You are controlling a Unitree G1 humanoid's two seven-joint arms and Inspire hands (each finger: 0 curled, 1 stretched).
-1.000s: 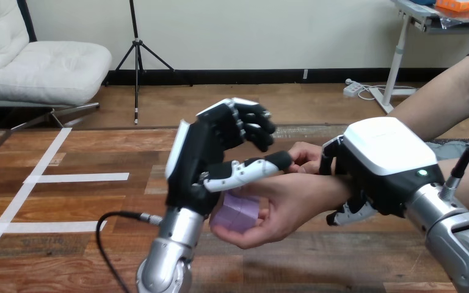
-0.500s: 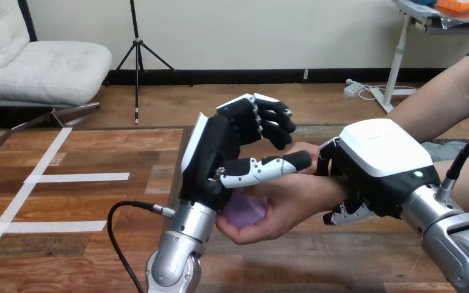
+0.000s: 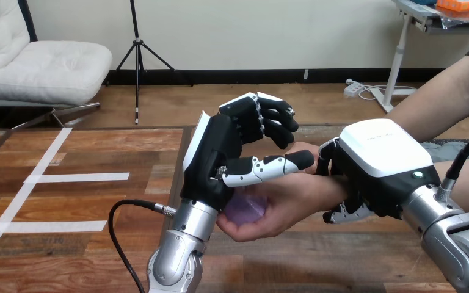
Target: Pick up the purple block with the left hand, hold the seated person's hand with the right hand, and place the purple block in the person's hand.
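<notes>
Resting in the person's hand [image 3: 287, 201] at lower centre, the block [image 3: 247, 209] is a pale purple lump, half hidden behind the left hand [image 3: 210, 165]. That hand has lifted slightly over the last second, fingers [image 3: 269, 119] curled on nothing, thumb stretched above the palm: delivery looks done. At right, the right hand [image 3: 378, 165] wraps the wrist.

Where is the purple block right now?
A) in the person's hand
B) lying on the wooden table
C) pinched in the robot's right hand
A: the purple block sits in the cupped palm of the person's hand, just under the robot's left hand, and not on the table.
</notes>
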